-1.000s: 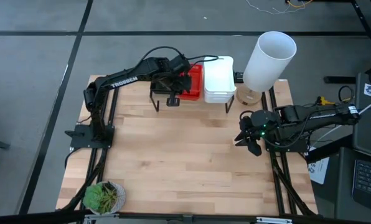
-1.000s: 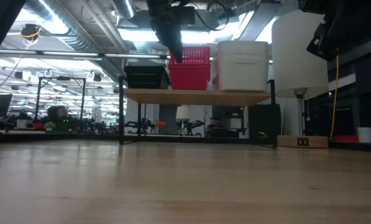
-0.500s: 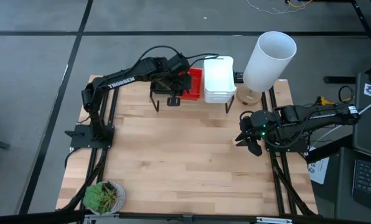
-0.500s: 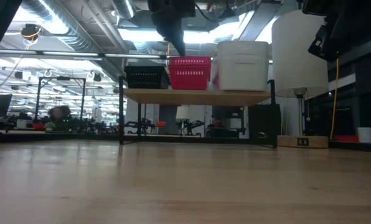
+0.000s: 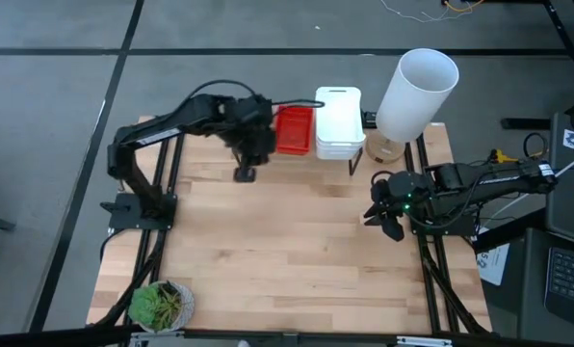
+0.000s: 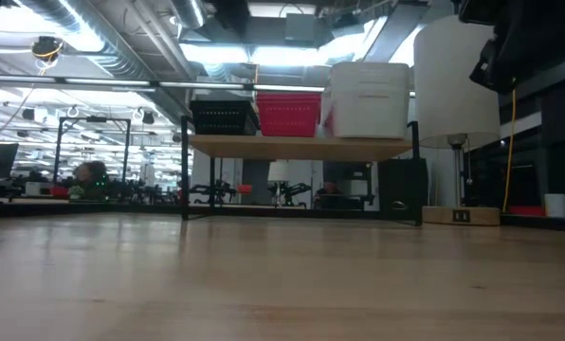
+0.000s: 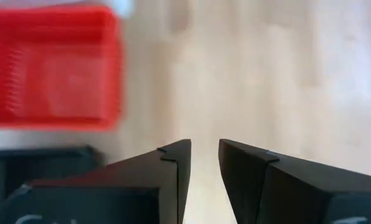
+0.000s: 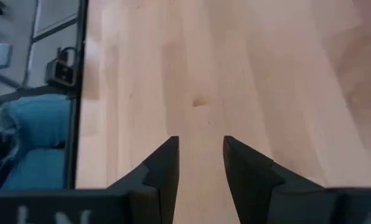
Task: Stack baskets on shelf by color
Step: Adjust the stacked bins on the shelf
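On the shelf (image 6: 301,144) stand three piles side by side on its board: a black basket (image 6: 224,117), red baskets (image 6: 289,114) and a taller pile of white baskets (image 6: 370,99). From above, the red baskets (image 5: 294,130) and white baskets (image 5: 337,123) show; the left arm covers the black one. My left gripper (image 5: 245,172) hangs open over the shelf's near left end, holding nothing. Its wrist view shows the red baskets (image 7: 48,68) and the black basket (image 7: 36,168) beyond the open fingers (image 7: 204,162). My right gripper (image 5: 385,220) waits open near the table's right edge, over bare wood (image 8: 201,155).
A tall white cylinder (image 5: 417,92) stands at the far right corner beside the shelf. A green potted plant (image 5: 160,304) sits at the near left corner. The wide wooden tabletop (image 5: 287,251) lies between the shelf and the near edge.
My left gripper has risen off the red pile and drawn back toward the table's left and near edge, leaving the low view. The top red basket, which stood higher, has sunk down into the red pile on the shelf.
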You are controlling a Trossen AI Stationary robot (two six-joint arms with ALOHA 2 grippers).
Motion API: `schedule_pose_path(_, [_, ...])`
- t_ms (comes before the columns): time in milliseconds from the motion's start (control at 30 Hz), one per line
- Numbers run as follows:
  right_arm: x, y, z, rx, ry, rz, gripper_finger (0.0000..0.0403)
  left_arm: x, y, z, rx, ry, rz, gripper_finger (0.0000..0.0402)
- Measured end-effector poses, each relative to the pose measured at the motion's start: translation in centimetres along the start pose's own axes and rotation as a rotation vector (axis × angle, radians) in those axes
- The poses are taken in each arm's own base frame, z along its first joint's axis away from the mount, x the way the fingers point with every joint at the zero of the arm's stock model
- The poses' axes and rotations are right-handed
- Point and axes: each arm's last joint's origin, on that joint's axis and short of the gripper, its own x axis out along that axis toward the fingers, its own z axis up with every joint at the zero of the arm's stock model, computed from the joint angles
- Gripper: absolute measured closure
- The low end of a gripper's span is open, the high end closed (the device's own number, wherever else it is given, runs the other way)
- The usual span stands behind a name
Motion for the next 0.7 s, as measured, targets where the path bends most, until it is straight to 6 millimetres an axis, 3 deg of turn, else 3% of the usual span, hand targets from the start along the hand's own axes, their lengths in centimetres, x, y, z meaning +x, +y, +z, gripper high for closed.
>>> schedule_pose_path(233, [0.1, 0.8, -0.1, 0.015, -0.077, -0.088, 0.028, -2.6, -2.7, -3.2, 0.013, -0.098, -0.13, 0.0327])
schedule_pose_path(433, [0.2, 2.7, -0.7, -0.01, -0.125, -0.074, 0.028, -1.5, -4.7, -10.0, -0.085, -0.214, -0.109, 0.0327])
schedule_pose_path(700, [0.0, 4.3, -1.8, -0.061, -0.235, -0.183, 0.028, 0.2, -8.4, -17.8, -0.157, -0.519, -0.104, 0.0327])
